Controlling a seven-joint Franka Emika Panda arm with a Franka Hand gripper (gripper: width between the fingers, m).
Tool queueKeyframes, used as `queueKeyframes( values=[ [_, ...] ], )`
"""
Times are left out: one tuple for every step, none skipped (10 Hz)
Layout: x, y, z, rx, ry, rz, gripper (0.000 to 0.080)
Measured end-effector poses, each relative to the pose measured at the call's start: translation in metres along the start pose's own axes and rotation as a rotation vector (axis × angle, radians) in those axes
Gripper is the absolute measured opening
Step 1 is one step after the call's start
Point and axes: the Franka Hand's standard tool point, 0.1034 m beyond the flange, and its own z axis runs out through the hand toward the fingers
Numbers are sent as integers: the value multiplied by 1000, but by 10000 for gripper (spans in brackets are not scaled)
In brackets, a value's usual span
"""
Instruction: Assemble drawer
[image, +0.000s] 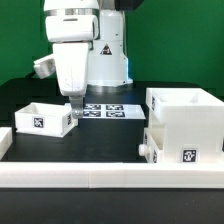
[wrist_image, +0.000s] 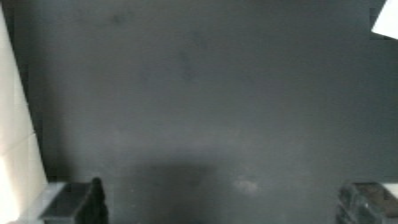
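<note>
A small white tray (image: 40, 118) with a tag on its front stands at the exterior view's left. My gripper (image: 76, 112) hangs low just beside that tray's right wall, a hand's width above the table. In the wrist view the gripper (wrist_image: 226, 205) is open and empty, its two fingers (wrist_image: 80, 203) far apart over bare dark table. A white edge (wrist_image: 13, 120), probably the long front rail, runs along one side. The large white housing (image: 186, 108) stands at the exterior view's right. A second tagged white box (image: 172, 146) with a small knob sits at its left side.
The marker board (image: 105, 110) lies on the table behind my gripper, in front of the arm's base. A long low white rail (image: 110, 178) runs along the front edge, with a raised end at the far left (image: 5, 140).
</note>
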Motion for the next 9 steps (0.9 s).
queueKeyframes(
  values=[
    [0, 0, 0, 1, 1, 62, 649],
    [0, 1, 3, -5, 5, 163, 649],
    [-4, 1, 10, -5, 11, 276, 649],
    [-14, -1, 8, 4, 4, 330, 649],
    [-18, -4, 3, -10, -2, 439, 649],
    [-22, -11, 0, -21, -4, 513, 649],
    [-28, -21, -3, -22, -6, 582, 649],
    [-31, -28, -5, -32, -4, 678, 649],
    [-33, -32, -4, -32, 1, 760, 649]
  ],
)
